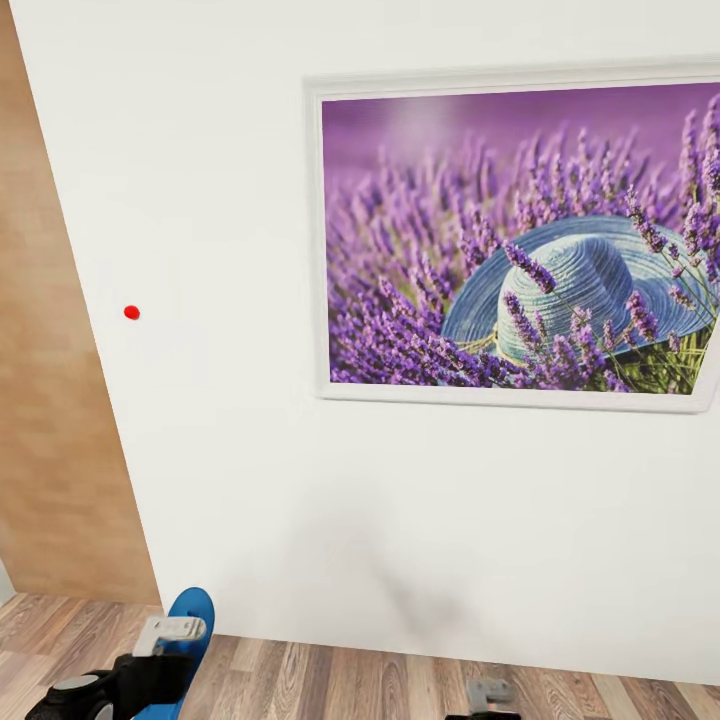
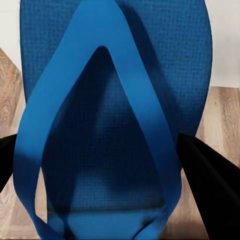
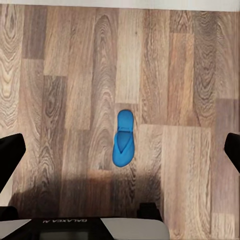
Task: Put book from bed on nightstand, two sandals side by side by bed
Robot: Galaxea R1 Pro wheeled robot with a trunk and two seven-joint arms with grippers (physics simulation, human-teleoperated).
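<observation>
Nearest, the left gripper (image 1: 165, 640) has its fingers (image 2: 210, 175) closed on one blue sandal (image 2: 115, 125), held off the floor with its toe end rising above the fingers. The right gripper (image 1: 488, 692) hangs with fingers (image 3: 11, 152) spread wide over the wood plank floor (image 3: 60, 100); a second blue sandal (image 3: 123, 138) lies flat on the planks beneath it, well apart from the fingers. Beyond stands a white wall (image 1: 200, 450) bearing a red dot (image 1: 131, 312) and a framed lavender picture (image 1: 515, 240).
</observation>
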